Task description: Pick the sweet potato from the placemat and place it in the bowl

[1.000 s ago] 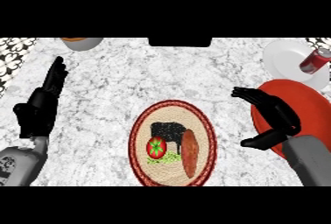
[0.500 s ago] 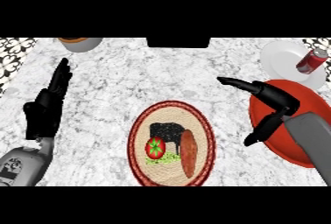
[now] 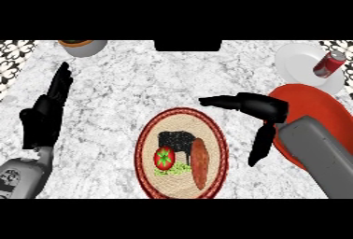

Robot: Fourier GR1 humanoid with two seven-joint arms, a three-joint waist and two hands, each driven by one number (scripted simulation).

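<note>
at the view's left edge the left hand (image 3: 43,119) rests over the marble tabletop (image 3: 138,84), fingers straight and pointing up the frame, holding nothing; its grey forearm is cut off at the lower left corner. up at the top left a grey dish with an orange rim (image 3: 81,46) is cut by the frame, so its contents are hard to make out. in the middle lies the oval placemat (image 3: 180,154) with a dark red border. on it the sweet potato (image 3: 200,162) lies lengthwise on the right half, touching a black shape whose kind cannot be told, with a red-and-green vegetable (image 3: 164,158) just left of it. right of the placemat the right hand (image 3: 258,109) hangs spread wide and empty, one digit pointing left, another drooping toward the mat's right edge, apart from the sweet potato. its forearm covers part of the red bowl (image 3: 310,100). at the upper right a white plate (image 3: 296,63) carries a tilted red can (image 3: 329,63).
</note>
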